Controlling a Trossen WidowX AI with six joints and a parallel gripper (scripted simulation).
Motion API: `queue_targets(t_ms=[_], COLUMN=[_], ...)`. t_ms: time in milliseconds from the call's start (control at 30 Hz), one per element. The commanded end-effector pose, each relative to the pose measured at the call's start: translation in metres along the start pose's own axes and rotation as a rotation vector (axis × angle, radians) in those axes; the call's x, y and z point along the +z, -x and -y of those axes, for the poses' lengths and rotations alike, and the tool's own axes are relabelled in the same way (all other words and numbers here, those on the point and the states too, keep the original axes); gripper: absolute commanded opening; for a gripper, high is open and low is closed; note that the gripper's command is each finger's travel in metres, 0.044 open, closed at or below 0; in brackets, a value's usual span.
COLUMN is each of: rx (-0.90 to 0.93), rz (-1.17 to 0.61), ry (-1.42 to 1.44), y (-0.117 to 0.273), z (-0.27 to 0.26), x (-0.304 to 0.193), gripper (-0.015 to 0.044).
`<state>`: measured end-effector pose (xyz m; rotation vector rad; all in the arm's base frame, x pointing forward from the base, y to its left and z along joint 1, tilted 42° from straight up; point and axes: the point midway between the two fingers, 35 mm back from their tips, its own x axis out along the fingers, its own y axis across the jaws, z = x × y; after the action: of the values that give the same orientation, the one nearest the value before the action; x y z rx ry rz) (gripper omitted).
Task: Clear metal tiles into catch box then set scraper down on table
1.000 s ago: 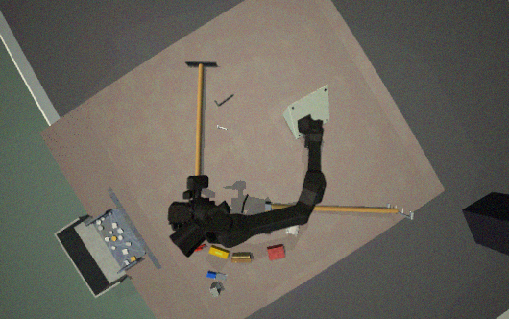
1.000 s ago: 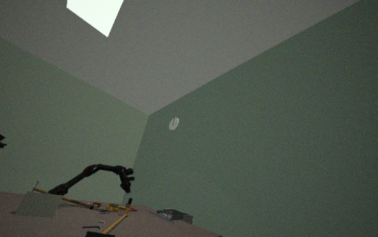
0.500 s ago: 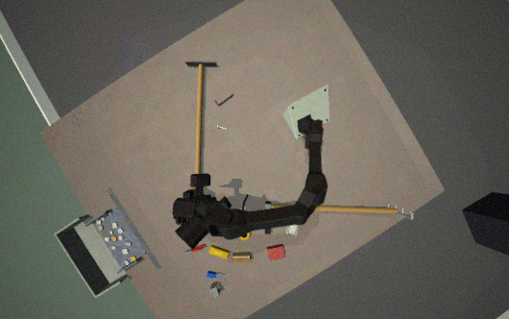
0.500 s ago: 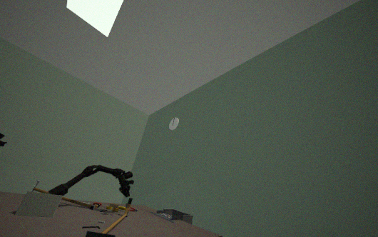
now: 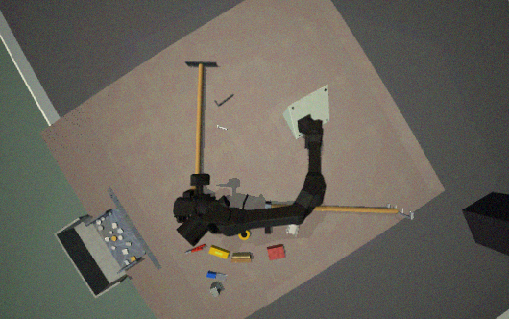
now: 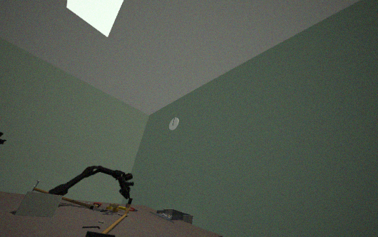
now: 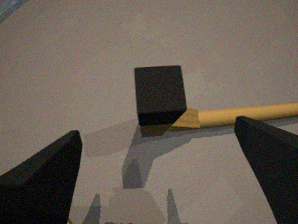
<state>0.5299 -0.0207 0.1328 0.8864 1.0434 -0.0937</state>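
Shows the long scraper (image 5: 199, 120) (image 6: 115, 222) (image 7: 245, 113) lying on the table (image 5: 144, 144) (image 6: 21, 225) (image 7: 225, 50), out of the gripper's hold, with a wide dark blade at one end and a black block (image 6: 130, 200) (image 7: 160, 90) at the other. Has the gripper (image 5: 192, 207) (image 6: 125, 195) (image 7: 160, 131) over that block end, fingers spread wide and gripping nothing (in the wrist view, with the block and part of the wooden handle showing between the fingertips).

Shows white and orange tiles (image 5: 114, 238) scattered on the grey bench plate (image 5: 133, 242) at the table's edge, so still needs clearing there. Has the catch box (image 5: 91, 250) (image 6: 182, 215) joined on at the outer end, and a long grey strip (image 5: 134, 228) across the table side.

Shows the arm (image 5: 314, 187) (image 6: 94, 168) bending away from the scraper to a pale sloped stand (image 5: 314, 98) (image 6: 37, 205). Has another wooden-handled tool (image 5: 355, 209) (image 6: 76, 202) passing beneath, clawed at its far end. Between scraper and stand, shows a bent dark key (image 5: 224, 100) (image 6: 90, 227) and a small white piece (image 5: 222, 127) (image 6: 101, 222).

On the arm's other side, has a yellow ring (image 5: 244, 234), a yellow block (image 5: 219, 252) and a red block (image 5: 276, 252) (too small to name better).
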Motion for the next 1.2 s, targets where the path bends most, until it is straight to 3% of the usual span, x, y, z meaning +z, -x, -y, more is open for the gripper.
queue_targets(t_ms=[0,1167], rx=[-0.003,-0.001], rz=[0.006,0.007], ry=[-0.004,-0.004], y=[-0.006,-0.063], z=[0.001,0.0], x=[0.002,0.002], gripper=[0.044,0.044])
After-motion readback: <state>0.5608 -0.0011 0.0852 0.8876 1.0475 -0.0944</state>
